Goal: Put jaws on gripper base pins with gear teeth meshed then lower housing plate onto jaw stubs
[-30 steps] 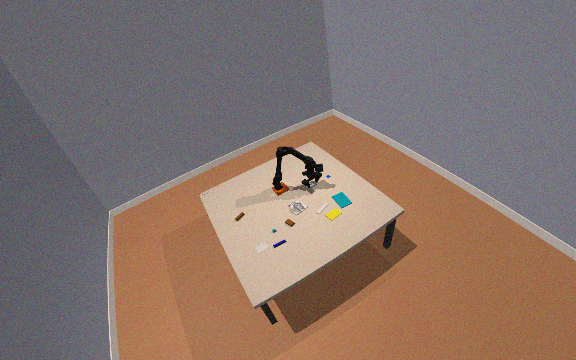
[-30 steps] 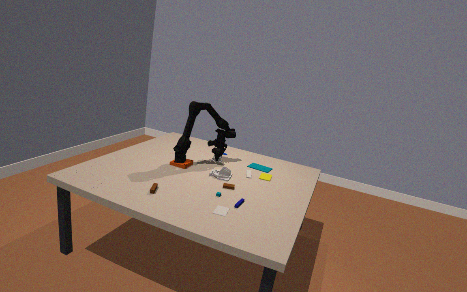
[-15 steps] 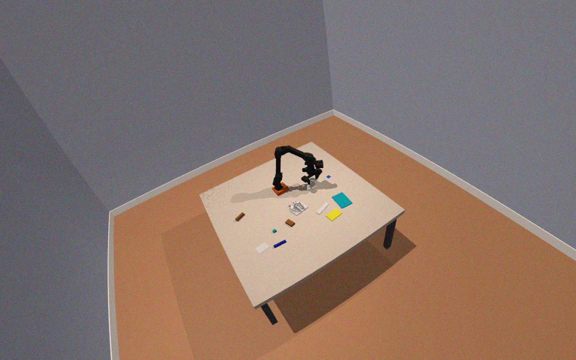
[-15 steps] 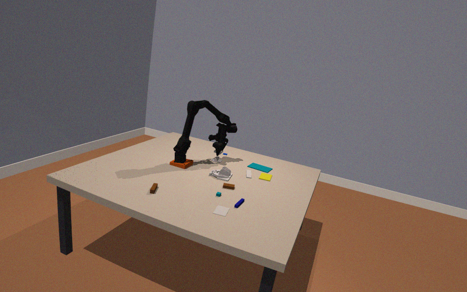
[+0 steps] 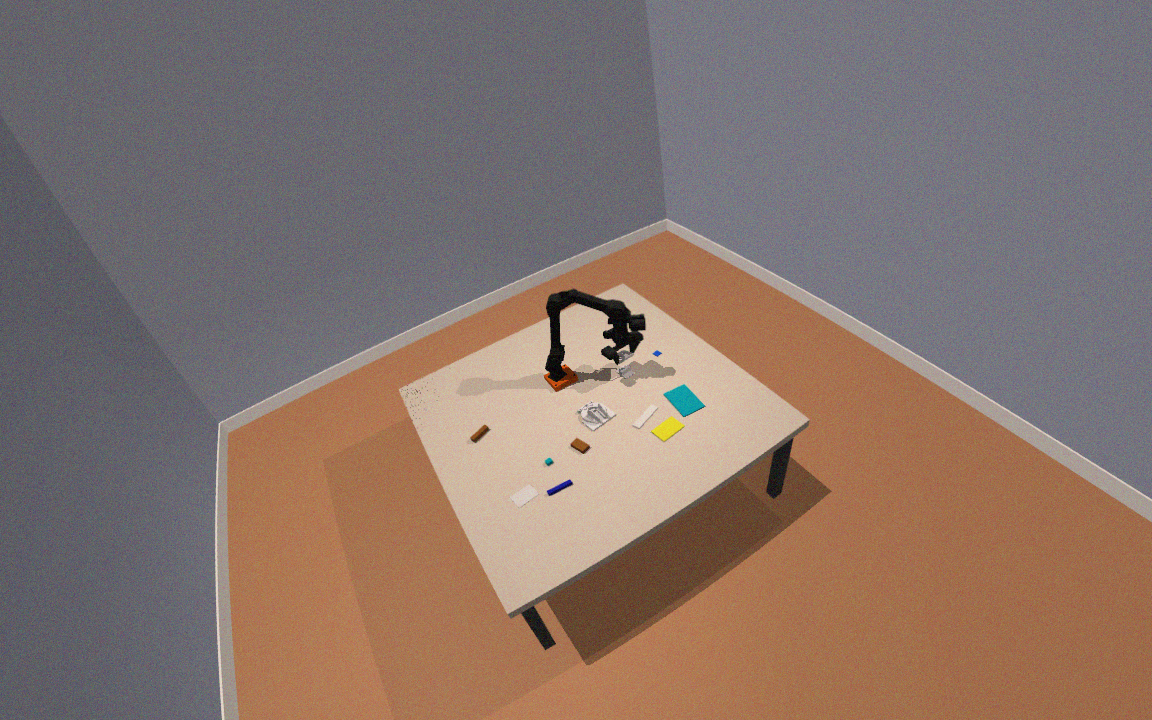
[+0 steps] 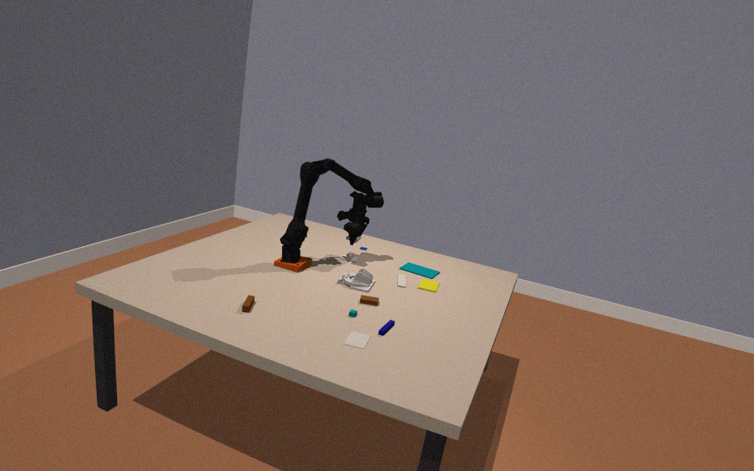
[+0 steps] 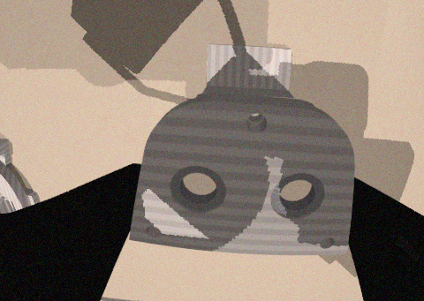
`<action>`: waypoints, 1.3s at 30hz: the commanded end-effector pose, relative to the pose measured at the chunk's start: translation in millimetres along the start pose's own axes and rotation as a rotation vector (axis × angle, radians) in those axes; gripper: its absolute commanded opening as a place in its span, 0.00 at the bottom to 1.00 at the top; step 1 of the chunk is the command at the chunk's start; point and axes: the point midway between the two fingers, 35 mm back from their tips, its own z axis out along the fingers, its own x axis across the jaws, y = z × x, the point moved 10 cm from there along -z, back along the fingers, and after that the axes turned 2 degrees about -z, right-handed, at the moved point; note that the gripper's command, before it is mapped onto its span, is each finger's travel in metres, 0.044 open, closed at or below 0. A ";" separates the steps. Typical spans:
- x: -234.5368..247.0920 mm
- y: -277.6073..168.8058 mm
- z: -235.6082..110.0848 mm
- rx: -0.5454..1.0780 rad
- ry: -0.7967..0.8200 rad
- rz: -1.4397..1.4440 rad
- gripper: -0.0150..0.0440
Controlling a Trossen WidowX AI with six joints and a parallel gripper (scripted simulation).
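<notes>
My gripper [image 5: 626,354] [image 6: 353,239] [image 7: 244,183] is shut on the grey housing plate [image 7: 247,146] and holds it above the table. In the wrist view the plate spans between the black fingers, showing two large holes, small holes and a raised flange at its far edge. In the top and exterior views it is mostly hidden by the fingers. The grey-white gripper base [image 5: 607,416] [image 6: 363,288] lies on the table in front of the arm. Grey jaw shapes [image 5: 595,411] [image 6: 363,275] show on it; whether their teeth mesh is too small to tell.
Near the base lie a white strip [image 5: 644,416] [image 6: 401,280], a yellow plate [image 5: 668,429] [image 6: 428,285], a teal plate [image 5: 684,400] [image 6: 419,269] and a brown block [image 5: 580,445] [image 6: 369,300]. A teal cube [image 5: 549,462], a blue bar [image 5: 559,487] and a white square [image 5: 524,495] lie farther off.
</notes>
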 end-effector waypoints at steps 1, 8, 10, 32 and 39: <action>3.7 -3.4 -2.6 0.000 -0.005 0.057 0.85; 17.0 -13.0 -3.2 0.002 -0.005 0.237 0.85; 20.9 -15.6 -3.4 0.003 -0.005 0.288 0.85; 65.2 -40.0 -4.7 0.009 -0.005 0.852 0.85; 79.9 -46.0 -5.0 0.011 -0.005 1.031 0.85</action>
